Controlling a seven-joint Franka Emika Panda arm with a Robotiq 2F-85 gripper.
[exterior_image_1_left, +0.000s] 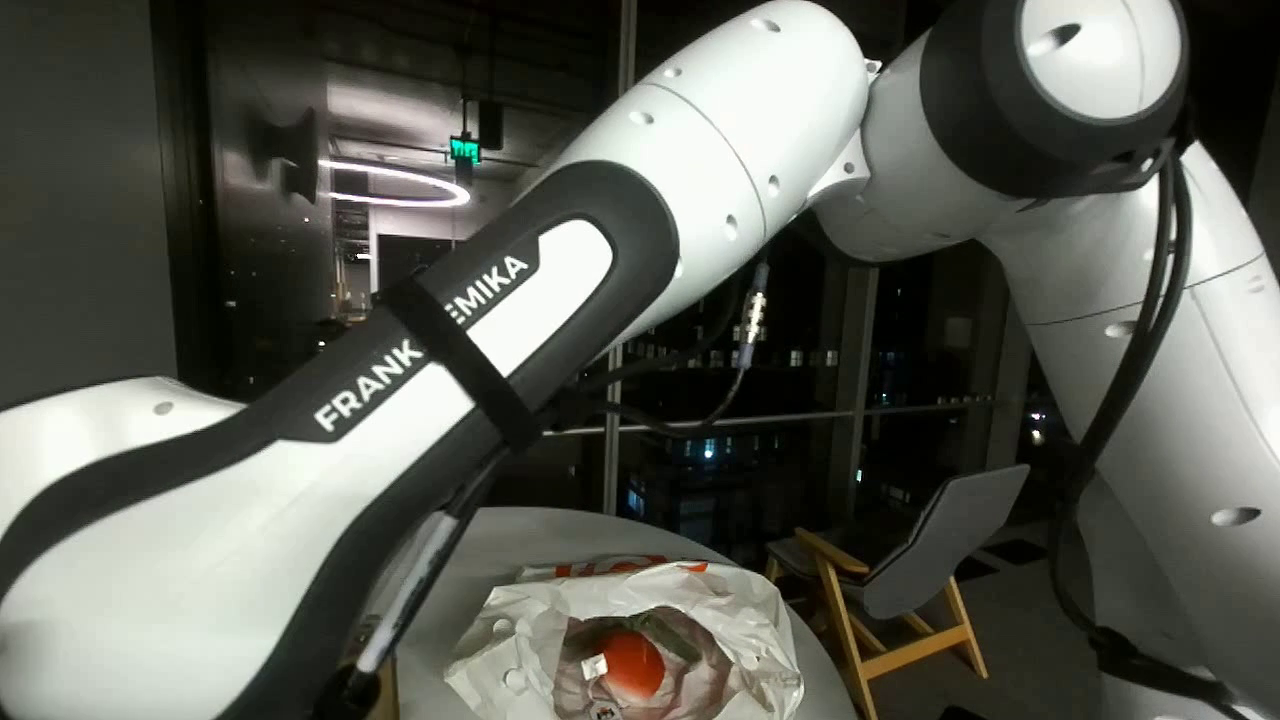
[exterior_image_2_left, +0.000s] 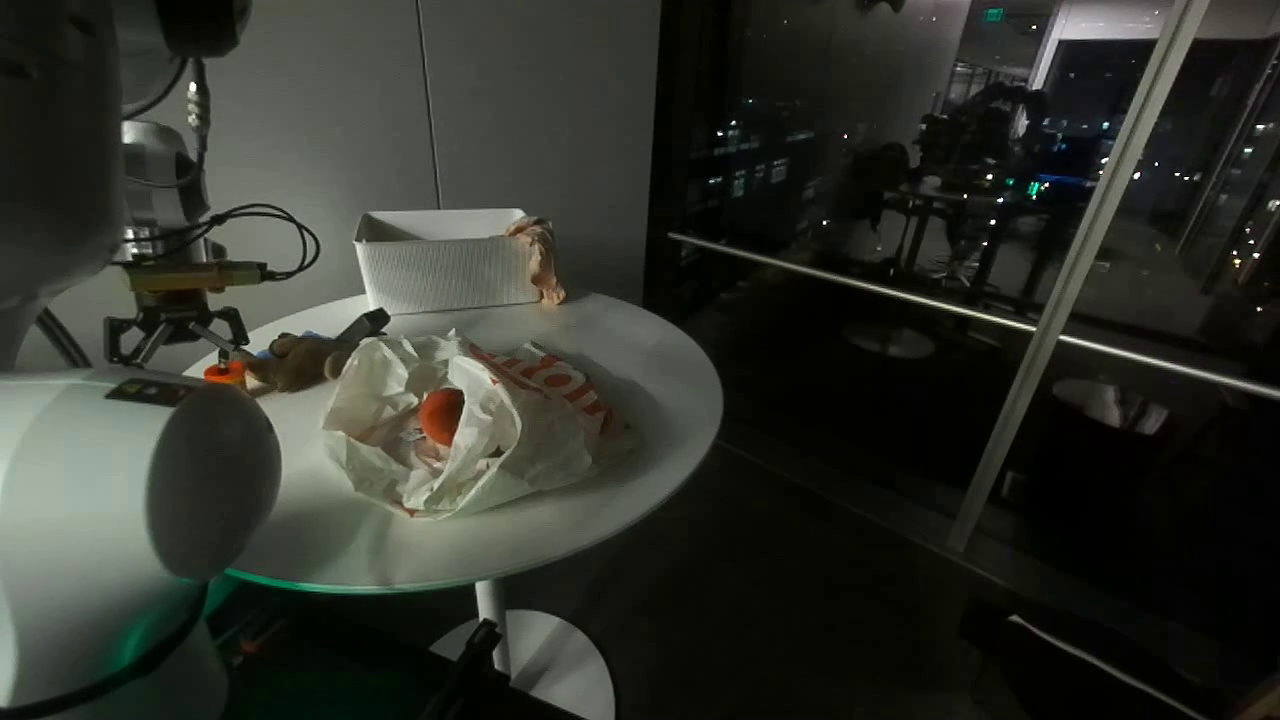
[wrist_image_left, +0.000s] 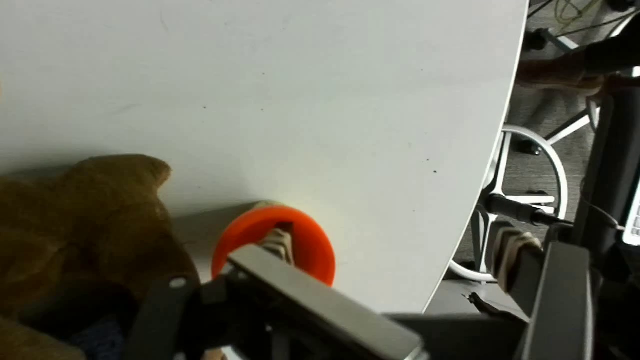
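My gripper (wrist_image_left: 397, 250) stands open with nothing between its fingers, low over the table in an exterior view (exterior_image_2_left: 175, 350). In the wrist view one fingertip is over a round orange lid (wrist_image_left: 320, 250) with a hollow top; whether it touches is unclear. The same orange lid (exterior_image_2_left: 225, 372) shows right under that finger in the exterior view. The other finger reaches past the table edge. Beside the lid lies a brown plush toy (wrist_image_left: 100, 215), also visible in an exterior view (exterior_image_2_left: 300, 362). The gripper's fingers are out of frame in the remaining exterior view.
A crumpled white plastic bag (exterior_image_2_left: 520, 420) holds a red-orange round thing (exterior_image_2_left: 440, 415) on the round white table (exterior_image_2_left: 650, 400). Behind are a white basket (exterior_image_2_left: 450, 275) with a peach cloth (exterior_image_2_left: 540, 260) and a dark object (exterior_image_2_left: 365, 325). A chair (exterior_image_1_left: 930, 550) stands beyond the table.
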